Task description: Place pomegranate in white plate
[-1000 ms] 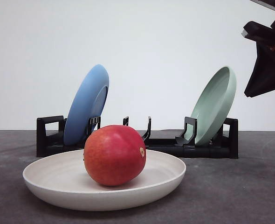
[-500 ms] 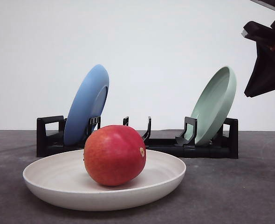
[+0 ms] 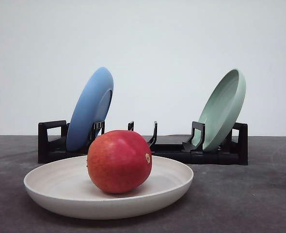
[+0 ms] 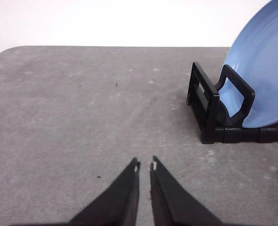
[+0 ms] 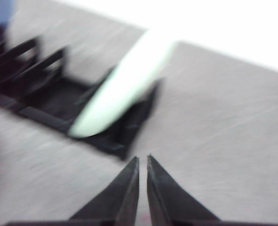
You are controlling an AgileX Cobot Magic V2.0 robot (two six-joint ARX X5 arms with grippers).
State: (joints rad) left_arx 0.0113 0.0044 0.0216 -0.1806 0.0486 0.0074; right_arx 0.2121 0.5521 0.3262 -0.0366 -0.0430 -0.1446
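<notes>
Front view, nearest: pomegranate (image 3: 119, 161) resting inside the white plate (image 3: 51, 194), slightly left of the plate's middle, tan spot facing right. Skin smooth, red with orange-yellow speckling on the left flank. Plate wide, shallow, matte cream, raised rim, faint concentric marks on the inner surface. Plate sitting flat on a grey, mottled table (image 3: 240, 199).

Behind the plate: black plastic rack (image 3: 215, 155) with upright slots, running left to right. Blue plate (image 3: 90, 108) leaning on edge at the rack's left end; pale green plate (image 3: 223, 109) leaning on edge at the right end. Middle slots unoccupied. Plain white wall beyond. No writing or labels legible anywhere.

Left wrist view: left gripper (image 4: 144, 165) with black tapered fingers drawn nearly together, a thin slit between the tips, nothing held. Bare grey table directly ahead of the tips; rack end and blue plate farther ahead and off to the side, well apart from the fingers.

Right wrist view, blurred: right gripper (image 5: 143, 159) likewise nearly pressed together, nothing between the fingers. Green plate's edge and rack ahead of the tips, near but not touching.
</notes>
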